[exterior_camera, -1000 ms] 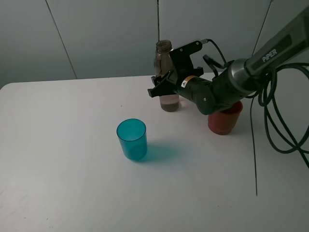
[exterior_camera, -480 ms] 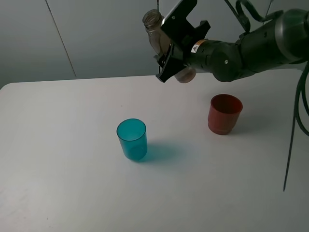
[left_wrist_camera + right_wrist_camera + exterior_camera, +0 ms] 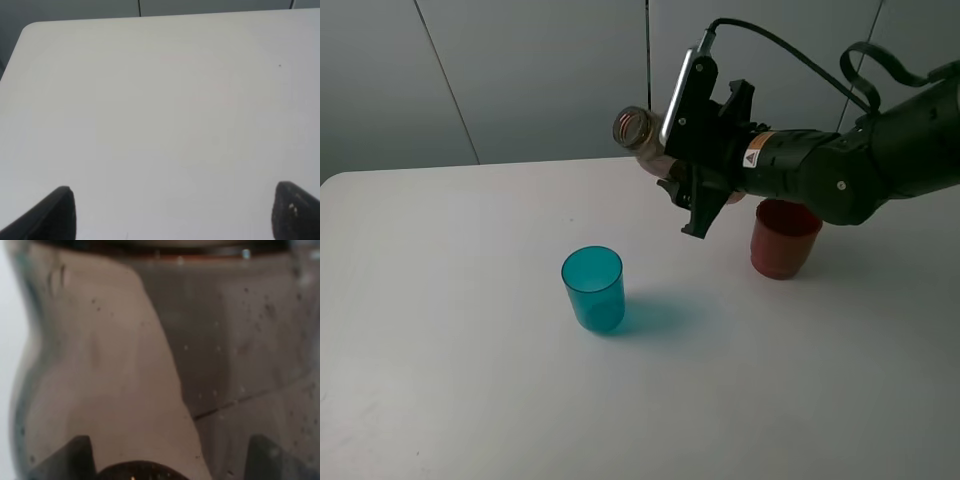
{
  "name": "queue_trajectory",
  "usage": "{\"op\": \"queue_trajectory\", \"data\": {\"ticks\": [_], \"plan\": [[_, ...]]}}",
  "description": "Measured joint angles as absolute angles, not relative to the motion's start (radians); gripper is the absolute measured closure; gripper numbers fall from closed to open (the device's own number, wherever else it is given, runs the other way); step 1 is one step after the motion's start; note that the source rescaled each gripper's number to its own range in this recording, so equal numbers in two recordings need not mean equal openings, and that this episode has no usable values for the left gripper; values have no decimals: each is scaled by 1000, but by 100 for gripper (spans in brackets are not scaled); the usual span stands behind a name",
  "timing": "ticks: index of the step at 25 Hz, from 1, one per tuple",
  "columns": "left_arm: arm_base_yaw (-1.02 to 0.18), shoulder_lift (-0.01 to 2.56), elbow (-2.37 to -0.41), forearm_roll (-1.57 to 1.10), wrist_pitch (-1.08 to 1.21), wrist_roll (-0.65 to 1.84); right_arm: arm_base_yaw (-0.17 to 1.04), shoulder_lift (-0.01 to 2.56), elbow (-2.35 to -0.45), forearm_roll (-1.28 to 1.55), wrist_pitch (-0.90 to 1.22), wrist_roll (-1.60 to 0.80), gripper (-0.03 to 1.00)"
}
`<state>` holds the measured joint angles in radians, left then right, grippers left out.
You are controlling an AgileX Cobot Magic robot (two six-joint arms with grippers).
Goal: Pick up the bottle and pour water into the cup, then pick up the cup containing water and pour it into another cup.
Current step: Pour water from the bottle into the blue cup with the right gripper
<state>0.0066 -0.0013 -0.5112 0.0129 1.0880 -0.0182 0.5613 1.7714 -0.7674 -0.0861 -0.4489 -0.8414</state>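
Note:
The smoky-grey bottle [image 3: 638, 131] hangs tilted in the air, its open mouth turned left and slightly up, with my right gripper [image 3: 692, 178] shut on its body. It is up and to the right of the teal cup [image 3: 593, 288], which stands upright on the white table [image 3: 460, 360]. The red-orange cup [image 3: 782, 240] stands upright under the right forearm. In the right wrist view the bottle [image 3: 150, 355] fills the frame between the fingertips [image 3: 80, 455]. My left gripper [image 3: 172, 215] is open over bare table [image 3: 160, 100], holding nothing. It does not show in the exterior view.
A grey panelled wall [image 3: 520, 70] backs the table's far edge. The right arm's black cable [image 3: 790, 45] loops above the forearm. The table's rounded far-left corner [image 3: 30, 30] shows in the left wrist view.
The right gripper lifted the bottle off the table from beside the red-orange cup, then tipped it over so its mouth points left. Both cups stayed put.

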Motion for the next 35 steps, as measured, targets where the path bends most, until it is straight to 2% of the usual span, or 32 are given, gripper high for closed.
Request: {"op": "queue_trajectory", "data": {"ticks": [11,35], "plan": [[7,-1,-511,13,1088,-18,576,1773,-762,-170,-493,-960,96],[7,-1,-511,13,1088,-18,646,1874,-773,40,-547,-1385,96]]}}
